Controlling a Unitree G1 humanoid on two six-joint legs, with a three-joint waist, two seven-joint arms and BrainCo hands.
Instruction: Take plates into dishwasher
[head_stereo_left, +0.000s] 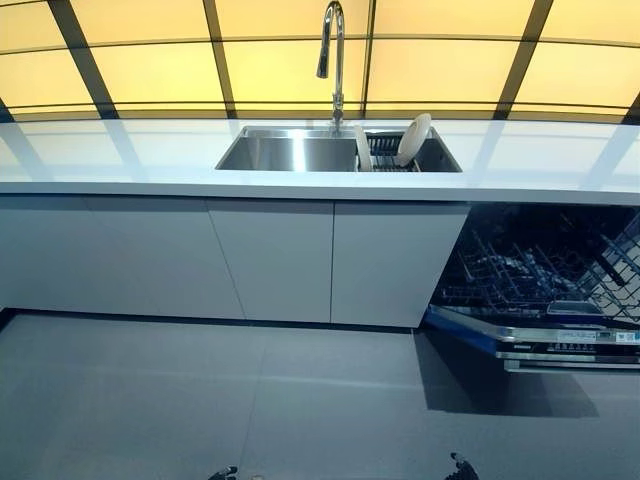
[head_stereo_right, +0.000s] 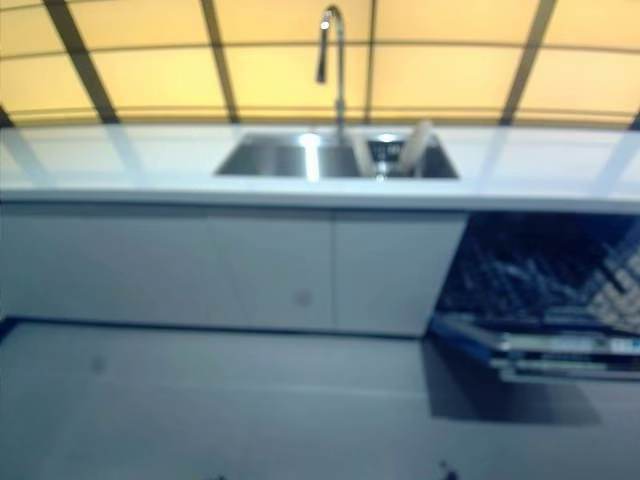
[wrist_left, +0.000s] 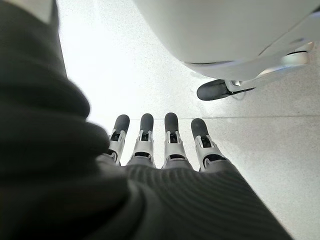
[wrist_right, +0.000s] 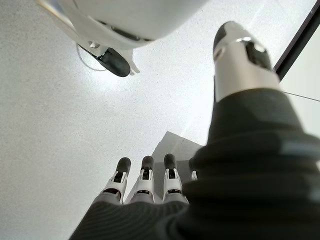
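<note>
A white counter (head_stereo_left: 120, 160) ran across the upper half of the head views, with a steel sink (head_stereo_left: 290, 152) at upper centre under a tall faucet (head_stereo_left: 333, 55). The plates (head_stereo_left: 413, 138) stood on edge, tilted, in a dark rack (head_stereo_left: 385, 150) in the right part of the sink. A second plate (head_stereo_left: 362, 148) stood at the rack's left edge. The dishwasher (head_stereo_left: 545, 270) was at the right of the frame, below the counter; its door (head_stereo_left: 560, 345) was down and its wire basket (head_stereo_left: 540, 255) was exposed. White cabinets (head_stereo_left: 280, 255) filled the space to its left.

The left hand (wrist_left: 160, 150) hung over the grey floor (head_stereo_left: 200, 400), fingers straight and empty. The right hand (wrist_right: 145, 182) hung likewise, fingers straight, thumb extended, holding nothing.
</note>
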